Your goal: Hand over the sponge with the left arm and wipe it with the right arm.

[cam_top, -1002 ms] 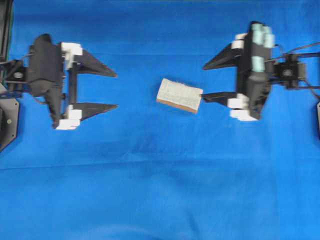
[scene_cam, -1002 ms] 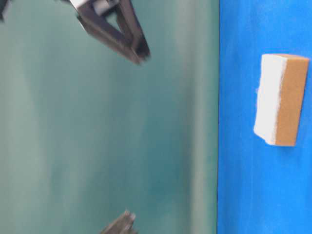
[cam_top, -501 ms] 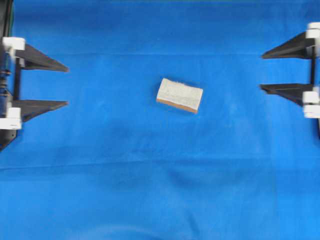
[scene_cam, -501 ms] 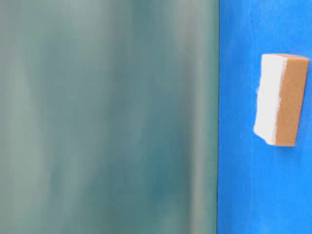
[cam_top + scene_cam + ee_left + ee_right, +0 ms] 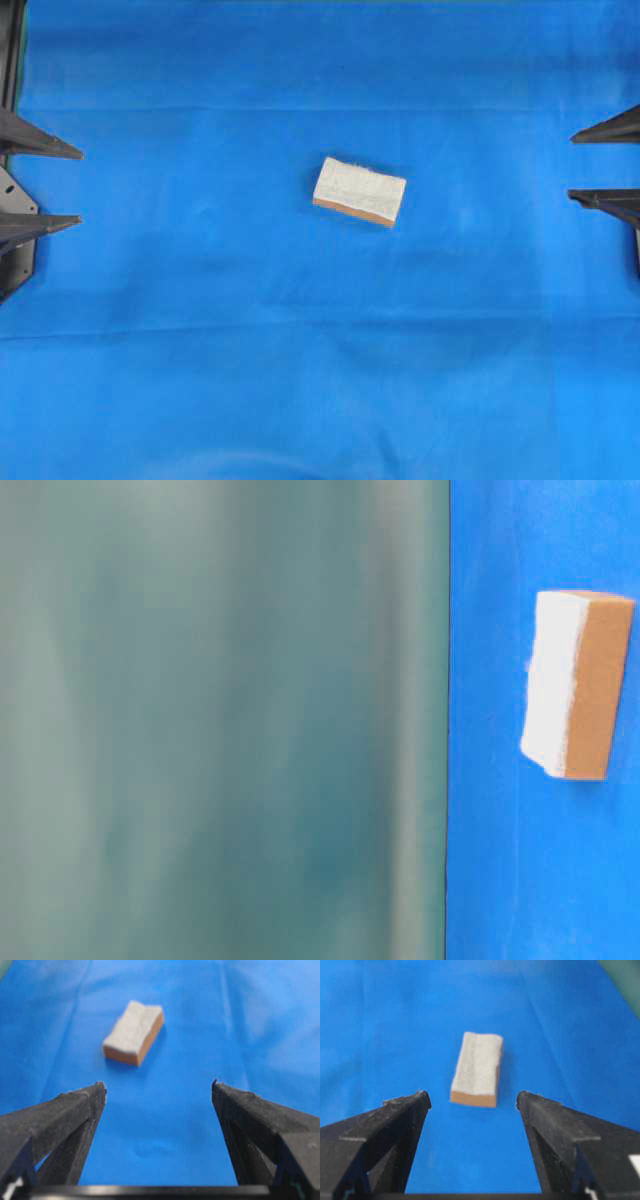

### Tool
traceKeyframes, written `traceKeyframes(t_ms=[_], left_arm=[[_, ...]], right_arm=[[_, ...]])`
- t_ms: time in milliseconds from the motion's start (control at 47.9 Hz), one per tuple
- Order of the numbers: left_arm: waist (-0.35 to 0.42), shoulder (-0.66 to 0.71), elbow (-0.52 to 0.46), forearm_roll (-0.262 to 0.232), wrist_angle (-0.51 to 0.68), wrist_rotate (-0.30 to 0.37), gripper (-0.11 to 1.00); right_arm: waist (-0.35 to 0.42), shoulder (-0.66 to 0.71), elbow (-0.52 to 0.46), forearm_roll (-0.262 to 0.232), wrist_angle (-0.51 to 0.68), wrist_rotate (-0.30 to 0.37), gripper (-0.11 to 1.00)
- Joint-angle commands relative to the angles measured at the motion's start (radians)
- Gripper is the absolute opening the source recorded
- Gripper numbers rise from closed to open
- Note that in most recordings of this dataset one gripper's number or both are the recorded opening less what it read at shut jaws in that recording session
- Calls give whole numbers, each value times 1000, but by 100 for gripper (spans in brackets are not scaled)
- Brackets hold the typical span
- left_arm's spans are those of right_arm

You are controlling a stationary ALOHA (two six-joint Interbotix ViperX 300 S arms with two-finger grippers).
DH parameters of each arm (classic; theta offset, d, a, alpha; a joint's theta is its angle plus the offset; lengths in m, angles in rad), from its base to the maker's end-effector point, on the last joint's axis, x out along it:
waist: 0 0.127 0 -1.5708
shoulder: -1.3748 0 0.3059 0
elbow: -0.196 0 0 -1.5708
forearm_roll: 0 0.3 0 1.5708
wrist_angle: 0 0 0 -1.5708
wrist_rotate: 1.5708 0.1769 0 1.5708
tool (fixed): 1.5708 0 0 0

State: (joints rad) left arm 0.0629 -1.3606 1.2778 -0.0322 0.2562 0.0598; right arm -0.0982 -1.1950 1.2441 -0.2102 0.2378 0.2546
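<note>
Blue cloth (image 5: 200,350), sponge (image 5: 359,191) lying free, both arms cropped at edges, left fingers (image 5: 45,148) and right fingers (image 5: 605,128) spread, empty

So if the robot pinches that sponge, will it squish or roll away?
Probably squish a bit: the sponge has a fuzzy pale top over a foamy-looking orange layer. It shouldn't roll, since it is a flat block lying on its broad face on the cloth. It looks light, so a push would likely slide it.
</note>
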Motion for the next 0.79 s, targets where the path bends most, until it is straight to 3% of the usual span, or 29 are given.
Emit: traceKeyframes(t_ms=[0, 772], left_arm=[[-2, 5, 0, 0, -3, -2, 84], [-2, -5, 12, 0, -28, -2, 84]], right_arm=[[-3, 2, 5, 6, -52, 9, 72], [-6, -6, 6, -5, -44, 15, 72]])
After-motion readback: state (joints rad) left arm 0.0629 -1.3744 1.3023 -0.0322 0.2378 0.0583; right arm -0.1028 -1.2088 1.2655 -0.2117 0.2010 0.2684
